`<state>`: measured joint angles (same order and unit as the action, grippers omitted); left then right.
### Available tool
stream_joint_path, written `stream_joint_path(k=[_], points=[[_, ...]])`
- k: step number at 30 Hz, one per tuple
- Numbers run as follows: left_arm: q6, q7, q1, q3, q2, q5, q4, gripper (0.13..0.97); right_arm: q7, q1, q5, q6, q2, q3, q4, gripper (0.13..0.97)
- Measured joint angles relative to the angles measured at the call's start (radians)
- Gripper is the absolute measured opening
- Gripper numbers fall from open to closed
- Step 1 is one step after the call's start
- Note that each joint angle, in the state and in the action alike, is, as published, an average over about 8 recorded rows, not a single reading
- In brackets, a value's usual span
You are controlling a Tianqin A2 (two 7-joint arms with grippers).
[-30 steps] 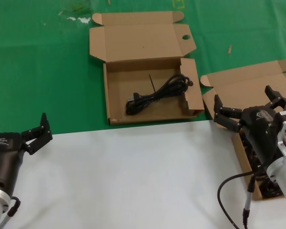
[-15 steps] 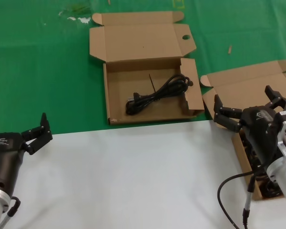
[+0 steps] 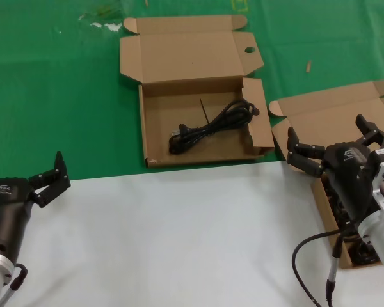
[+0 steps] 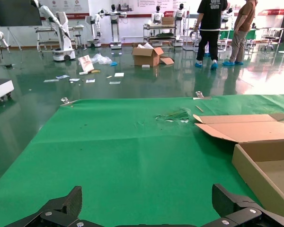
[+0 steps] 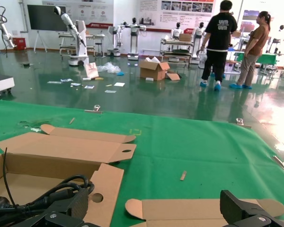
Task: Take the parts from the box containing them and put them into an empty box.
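Cardboard flaps of the source box (image 3: 320, 121) flank our right pincer (image 3: 333, 146), fingers apart, so we risk snagging 1.

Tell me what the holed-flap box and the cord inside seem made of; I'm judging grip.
The holed-flap box: brown corrugated cardboard by the look, matte, with folded creases and a punched round hole. The power cord: probably black rubbery or plastic sheath, slight sheen, bundled loosely with a moulded plug.

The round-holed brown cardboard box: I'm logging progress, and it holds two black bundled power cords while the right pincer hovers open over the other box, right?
Not two: the head view shows one black bundled power cord in the round-holed brown cardboard box. The right pincer does hover open over the other box.
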<state>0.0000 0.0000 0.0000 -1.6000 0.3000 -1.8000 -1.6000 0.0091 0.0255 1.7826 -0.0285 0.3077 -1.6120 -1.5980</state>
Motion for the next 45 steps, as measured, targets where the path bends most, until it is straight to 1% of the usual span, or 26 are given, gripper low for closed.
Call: stream_joint_path(k=[45], points=[[0.000,0.000,0.000,0.000,0.000,0.000,0.000,0.966,0.000,0.000,0.000,0.000,0.000,0.000,0.000,0.966]])
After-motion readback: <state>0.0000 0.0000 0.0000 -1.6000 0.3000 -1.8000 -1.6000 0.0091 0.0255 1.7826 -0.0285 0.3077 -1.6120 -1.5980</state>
